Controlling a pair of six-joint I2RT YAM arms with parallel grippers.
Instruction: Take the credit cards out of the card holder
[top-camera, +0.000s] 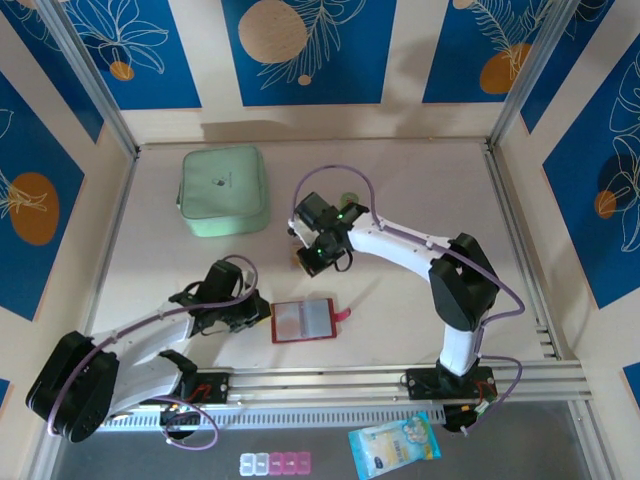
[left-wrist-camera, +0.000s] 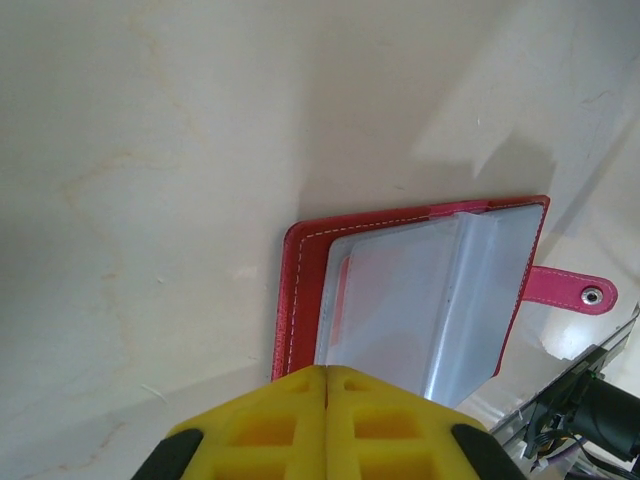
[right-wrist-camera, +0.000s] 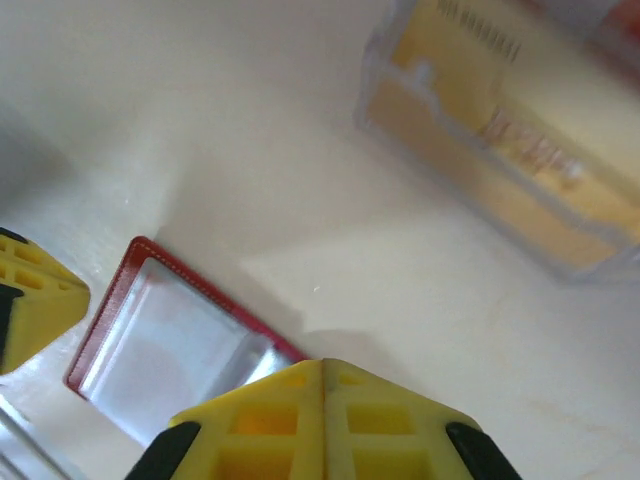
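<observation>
Clear plastic box with orange-tan contents, right wrist view

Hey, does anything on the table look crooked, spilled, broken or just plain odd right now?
The red card holder lies open and sits slightly crooked. In the left wrist view, one clear sleeve stands bent up from the others instead of lying flat. Nothing looks spilled or damaged.

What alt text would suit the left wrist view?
A red card holder lies open on a pale table, clear sleeves lifted, snap tab pointing right. The left gripper, shut, sits at the bottom edge just in front of it.
</observation>
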